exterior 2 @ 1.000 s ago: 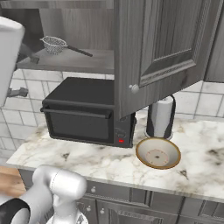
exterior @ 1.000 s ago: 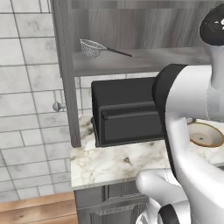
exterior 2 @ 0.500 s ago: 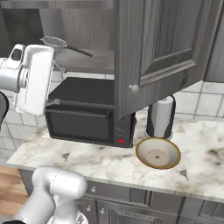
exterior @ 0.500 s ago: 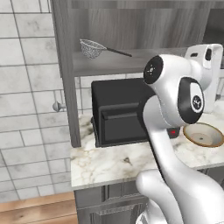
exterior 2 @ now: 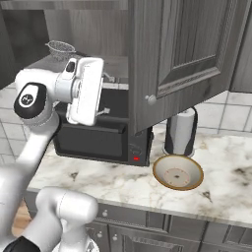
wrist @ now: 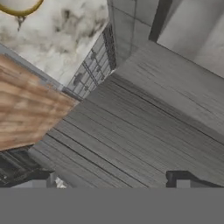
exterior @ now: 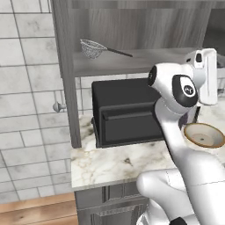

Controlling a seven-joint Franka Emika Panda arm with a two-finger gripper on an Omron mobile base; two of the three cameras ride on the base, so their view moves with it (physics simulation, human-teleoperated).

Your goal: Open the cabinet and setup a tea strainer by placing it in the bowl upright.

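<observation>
The cabinet (exterior: 66, 88) stands open, its door (exterior 2: 182, 59) swung out over the counter. On its grey shelf lies the tea strainer (exterior: 92, 47), a mesh cup with a thin dark handle pointing right; its cup (exterior 2: 61, 48) peeks above my arm. The tan bowl (exterior 2: 177, 173) sits on the marble counter right of the oven, also seen as the bowl (exterior: 204, 135). My gripper (exterior 2: 104, 95) hangs in front of the oven, below the shelf, pointing at the open door. It is open and holds nothing. In the hand view the gripper (wrist: 113, 183) faces the door's wood-grain panel.
A black toaster oven (exterior: 125, 112) fills the counter under the shelf. A white-topped cylinder (exterior 2: 181, 130) stands behind the bowl. The door's knob (exterior 2: 151, 100) juts out close to my hand. The counter's edge (exterior: 110, 173) and the wooden floor (wrist: 26, 105) lie below.
My arm has swung up from close to the cameras, and the hand has moved right, to in front of the oven and toward the open door. The jaws have stayed open.
</observation>
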